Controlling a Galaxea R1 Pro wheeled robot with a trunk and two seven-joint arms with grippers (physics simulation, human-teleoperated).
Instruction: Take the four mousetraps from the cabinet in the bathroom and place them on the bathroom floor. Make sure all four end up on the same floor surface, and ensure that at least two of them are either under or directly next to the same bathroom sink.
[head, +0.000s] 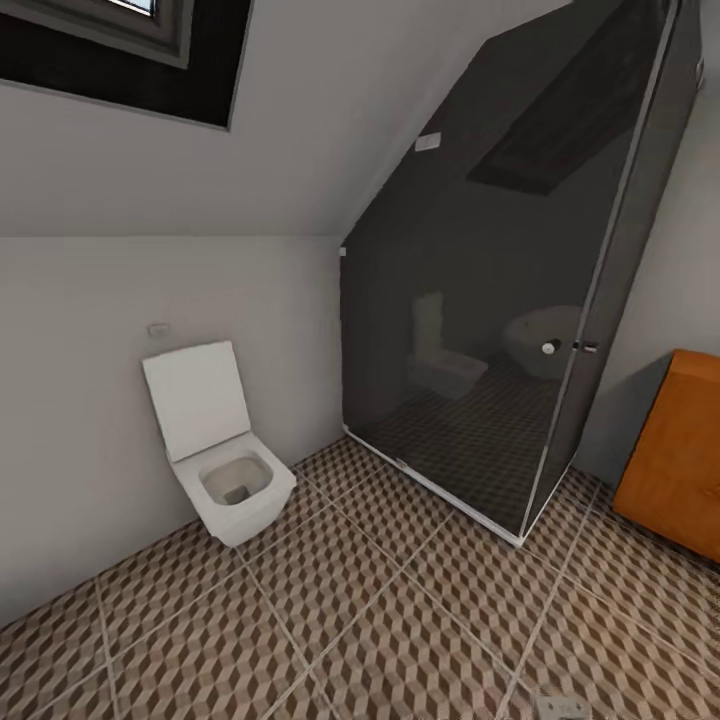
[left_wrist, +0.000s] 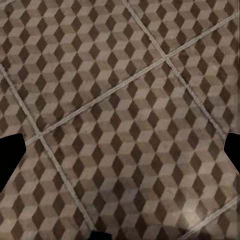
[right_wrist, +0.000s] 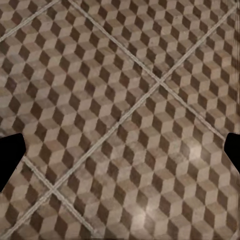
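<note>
Patterned tile lies right under both sets of jaws: the bathroom floor (left_wrist: 125, 125) of brown-and-beige cubes crossed by pale grout lines. On the left gripper (left_wrist: 120, 150) the dark fingertips (left_wrist: 10, 155) sit far apart at the frame's sides, wide open with nothing between them. The right gripper (right_wrist: 120, 155) is the same, fingertips (right_wrist: 10, 155) spread wide and empty over bare tile.

Farther out, seen from the head camera, the floor runs open ahead. Ahead and to the left a white toilet (head: 225, 455) with its lid raised hangs against the pale wall (head: 80, 450). Ahead and to the right a dark glass shower enclosure (head: 500, 320) meets the tile along a pale sill. Beyond its right edge stands the orange-brown cabinet (head: 675, 465), cut off by the frame; I cannot make out any mousetraps on it.
</note>
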